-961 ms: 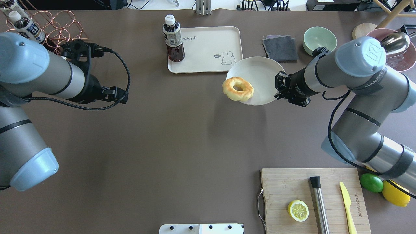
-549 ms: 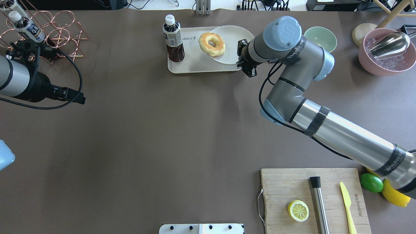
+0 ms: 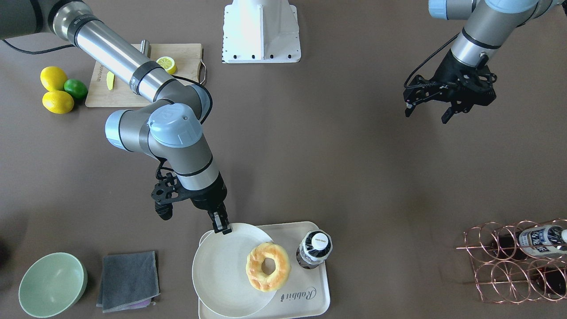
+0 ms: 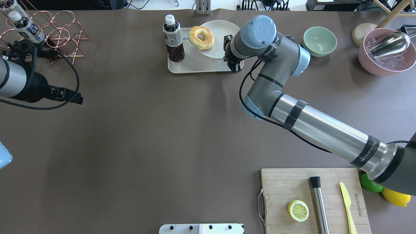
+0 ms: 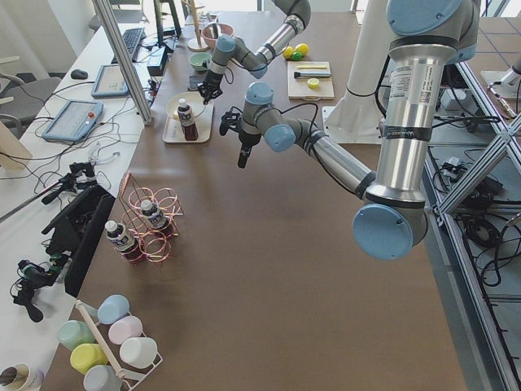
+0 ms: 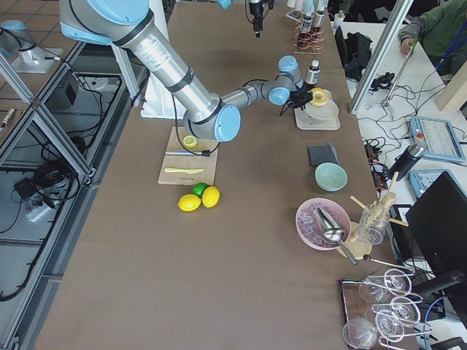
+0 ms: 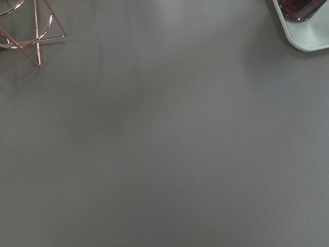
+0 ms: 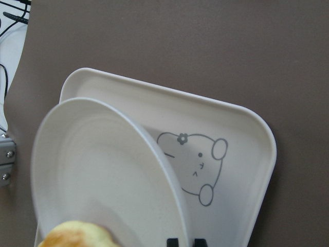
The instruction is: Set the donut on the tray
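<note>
The donut (image 4: 201, 37) is a golden-brown ring lying at the bottle-side edge of a round off-white plate (image 4: 219, 39). My right gripper (image 4: 227, 48) is shut on the plate's rim and holds the plate over the cream tray (image 4: 198, 66) with the bear print. In the front-facing view the donut (image 3: 267, 266) overhangs the plate (image 3: 219, 274) above the tray (image 3: 310, 301), and the right gripper (image 3: 221, 227) pinches the rim. The right wrist view shows the plate (image 8: 97, 170), the tray (image 8: 247, 154) and a bit of donut (image 8: 77, 237). My left gripper (image 3: 426, 113) is open and empty, far off.
A dark drink bottle (image 4: 173, 39) stands on the tray's left end. A green bowl (image 4: 319, 40) and pink ice bowl (image 4: 386, 53) are at the back right. A grey cloth (image 3: 128, 279) lies beside the tray. A copper bottle rack (image 4: 48, 29) is back left, a cutting board (image 4: 313, 200) front right.
My right arm has carried the plate with the donut from right of the tray to over it, then a little farther back and left. My left arm has drawn back to the left.
</note>
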You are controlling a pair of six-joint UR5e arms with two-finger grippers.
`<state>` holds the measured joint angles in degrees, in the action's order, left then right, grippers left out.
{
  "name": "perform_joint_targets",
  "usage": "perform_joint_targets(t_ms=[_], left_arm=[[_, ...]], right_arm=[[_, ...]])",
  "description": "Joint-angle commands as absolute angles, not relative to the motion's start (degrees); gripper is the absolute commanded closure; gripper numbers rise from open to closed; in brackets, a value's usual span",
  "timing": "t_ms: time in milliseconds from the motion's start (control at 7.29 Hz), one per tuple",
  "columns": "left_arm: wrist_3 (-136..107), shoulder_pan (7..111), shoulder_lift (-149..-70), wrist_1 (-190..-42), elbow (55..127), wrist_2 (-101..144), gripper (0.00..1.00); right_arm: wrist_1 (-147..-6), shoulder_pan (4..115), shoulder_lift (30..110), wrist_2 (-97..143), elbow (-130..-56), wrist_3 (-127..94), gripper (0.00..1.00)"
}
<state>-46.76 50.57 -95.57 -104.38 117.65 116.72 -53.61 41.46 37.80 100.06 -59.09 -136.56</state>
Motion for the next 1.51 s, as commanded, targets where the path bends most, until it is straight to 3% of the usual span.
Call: perform_joint_targets(t_ms=[0,275,549,824,1098,1373], left_arm=[[-46.76,50.54,-95.80,-104.41,117.34,116.72,0.02],[-46.76,50.54,-95.98,-104.41,117.33,116.72,0.02],[-46.76,50.54,-95.98,-104.50,117.42,116.81,0.02],[-44.15,52.19,-95.28,-104.33,117.34,119.07,0.02],[-30.05,62.17,-90.81,-104.15,115.06,125.82,0.02],[-13.35,74.56,-89.65,-103.45,108.49,133.12,0.02]], right_arm=[[-53.35,40.87,37.53,99.84,-59.76,-128.06,0.00],[-54.48,41.83,39.27,101.32,-65.35,-127.97,0.00],[-64.46,45.51,46.11,109.12,-79.12,-123.69,0.00],[-67.41,48.67,59.60,115.55,-92.31,-108.36,0.00],[-67.67,55.69,75.59,122.32,-101.82,-90.62,0.00],[-67.68,61.84,88.71,123.31,-104.15,-66.39,0.00]])
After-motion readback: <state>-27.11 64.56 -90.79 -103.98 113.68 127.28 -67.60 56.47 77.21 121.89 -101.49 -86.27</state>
